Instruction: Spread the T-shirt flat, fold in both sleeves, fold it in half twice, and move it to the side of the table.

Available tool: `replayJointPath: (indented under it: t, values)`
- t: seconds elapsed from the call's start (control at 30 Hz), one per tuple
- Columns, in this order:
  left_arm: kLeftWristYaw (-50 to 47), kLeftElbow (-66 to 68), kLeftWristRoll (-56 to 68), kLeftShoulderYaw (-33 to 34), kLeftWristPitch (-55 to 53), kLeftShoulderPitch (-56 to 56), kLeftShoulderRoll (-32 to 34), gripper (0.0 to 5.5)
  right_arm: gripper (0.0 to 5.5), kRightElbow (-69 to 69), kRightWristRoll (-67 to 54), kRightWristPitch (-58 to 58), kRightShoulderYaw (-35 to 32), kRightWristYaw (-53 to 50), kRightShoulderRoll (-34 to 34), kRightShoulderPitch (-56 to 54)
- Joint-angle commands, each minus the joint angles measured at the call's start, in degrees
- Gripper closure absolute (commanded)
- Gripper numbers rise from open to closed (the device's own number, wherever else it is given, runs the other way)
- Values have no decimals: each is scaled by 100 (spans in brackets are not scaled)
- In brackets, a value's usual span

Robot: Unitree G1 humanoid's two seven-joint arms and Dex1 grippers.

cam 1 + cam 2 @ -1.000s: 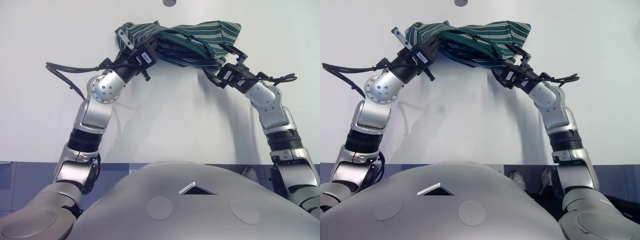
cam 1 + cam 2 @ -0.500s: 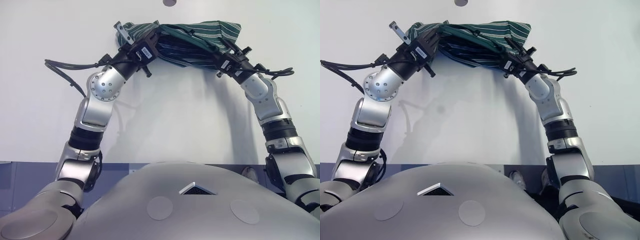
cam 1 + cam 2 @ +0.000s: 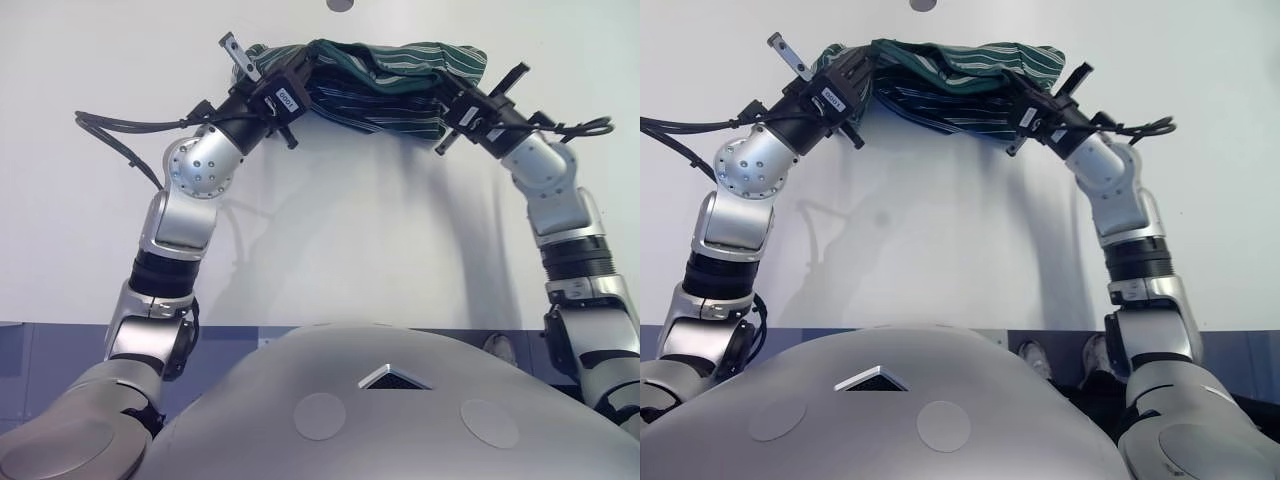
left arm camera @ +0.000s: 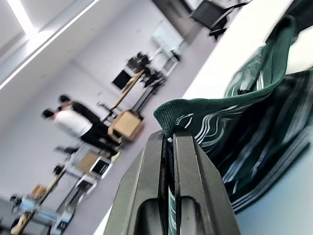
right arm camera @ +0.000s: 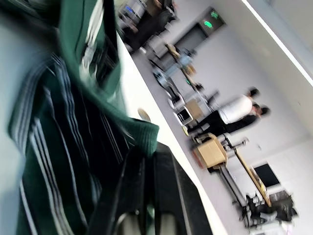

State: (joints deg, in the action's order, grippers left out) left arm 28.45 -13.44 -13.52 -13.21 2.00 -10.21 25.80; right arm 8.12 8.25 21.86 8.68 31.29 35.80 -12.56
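A dark green T-shirt [image 3: 375,75] with white stripes hangs bunched over the far part of the white table [image 3: 350,220], strung between both grippers. My left gripper [image 3: 300,72] is shut on the shirt's left end; in the left wrist view its two fingers [image 4: 188,166] pinch a ribbed green hem [image 4: 195,110]. My right gripper [image 3: 447,100] is shut on the shirt's right end; the right wrist view has its fingers [image 5: 164,191] closed over a fold of the striped cloth [image 5: 58,147]. The shirt sags a little in the middle.
A small grey round mark [image 3: 339,5] sits at the table's far edge. The table's near edge [image 3: 60,323] runs under my arms. Bare white tabletop lies on the near side of the shirt and to both sides.
Both grippers have risen and moved apart with the shirt. The right gripper swung up and out to the right, and the cloth now hangs slack between them.
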Motion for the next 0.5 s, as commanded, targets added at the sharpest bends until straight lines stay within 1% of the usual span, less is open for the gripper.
replayJointPath:
  t: [0.03,0.1,0.2,0.23,0.27,0.3,0.37,0.43,0.5]
  values:
    - [1356,-673,1140,314,-149,-276,769,550,546,-1381,-1825,-1081,-412,1735,949,29]
    - [2496,-1303,2290,498,-648,-186,1455,550,546,-2243,-2844,-2104,-542,2824,1758,220]
    - [4084,-2196,4095,694,-1875,236,2673,550,546,-3361,-4192,-3558,-838,4386,3177,987]
    - [4514,-2414,4495,660,-2247,482,3088,550,546,-3643,-4476,-3908,-916,4846,3597,1368]
    - [4822,-2555,4732,611,-2484,693,3387,550,546,-3847,-4646,-4137,-979,5157,3864,1688]
    - [5107,-2686,4848,522,-2627,976,3676,550,546,-4013,-4733,-4313,-972,5405,4060,2012]
    - [5426,-2945,5156,464,-2907,1468,4015,550,546,-4195,-4720,-4460,-896,5599,4179,2434]
    - [5472,-3106,5521,550,-3135,1694,4094,550,546,-4239,-4744,-4628,-880,5556,4084,2459]
    - [5408,-2989,5486,501,-3170,1571,3988,550,546,-4032,-4625,-4734,-738,5433,3871,2046]
